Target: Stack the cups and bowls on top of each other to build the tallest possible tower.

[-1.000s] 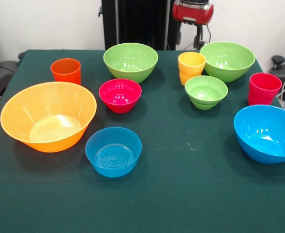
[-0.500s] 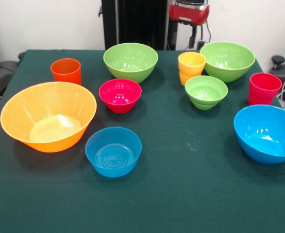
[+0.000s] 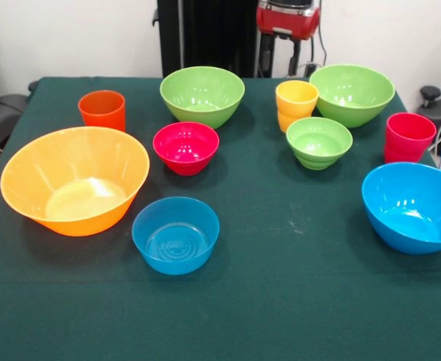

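Waiting to start: 10 pieces sit apart on the bench point(image 3: 295, 301), no tower begun, arm high at the far edge.

Only the red arm head point(image 3: 288, 16) shows, but the pincer is open. Risks, as I judge them: the yellow cup point(image 3: 296, 103) nearly touches the small green bowl point(image 3: 318, 141) and stands just beside a big green bowl point(image 3: 351, 93), so a descent there could knock a neighbour; the red cup point(image 3: 409, 136) and big blue bowl point(image 3: 414, 206) crowd the right edge and could be pushed off. Glossy walls may slip. Open room lies along the near edge and centre.
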Available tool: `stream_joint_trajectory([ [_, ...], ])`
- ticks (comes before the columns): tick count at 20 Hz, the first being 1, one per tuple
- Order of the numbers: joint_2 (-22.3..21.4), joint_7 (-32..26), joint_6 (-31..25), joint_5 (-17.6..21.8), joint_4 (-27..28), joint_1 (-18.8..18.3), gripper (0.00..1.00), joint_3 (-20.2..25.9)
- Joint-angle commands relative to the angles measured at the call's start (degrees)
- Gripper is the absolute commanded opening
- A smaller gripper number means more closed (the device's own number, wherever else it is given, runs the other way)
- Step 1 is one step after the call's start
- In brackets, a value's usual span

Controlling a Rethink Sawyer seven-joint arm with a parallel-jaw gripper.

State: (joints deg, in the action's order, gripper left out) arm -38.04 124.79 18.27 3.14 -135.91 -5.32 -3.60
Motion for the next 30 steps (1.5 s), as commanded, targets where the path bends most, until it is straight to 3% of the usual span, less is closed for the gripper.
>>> stream_joint_trajectory([
  [1, 4.88, 6.96, 3.36, 2.67, 6.66, -0.75, 1.00, 4.97],
  [7, 6.88, 8.54, 6.44, 4.02, 7.25, -1.52, 1.00, 6.35],
  [14, 8.43, 9.38, 9.23, 2.24, 7.45, 0.06, 1.00, 5.47],
  [19, 9.68, 8.94, 10.94, 3.52, 8.38, -1.74, 1.00, 5.76],
  [30, 11.63, 9.34, 15.20, 3.45, 8.20, -1.74, 1.00, 5.18],
])
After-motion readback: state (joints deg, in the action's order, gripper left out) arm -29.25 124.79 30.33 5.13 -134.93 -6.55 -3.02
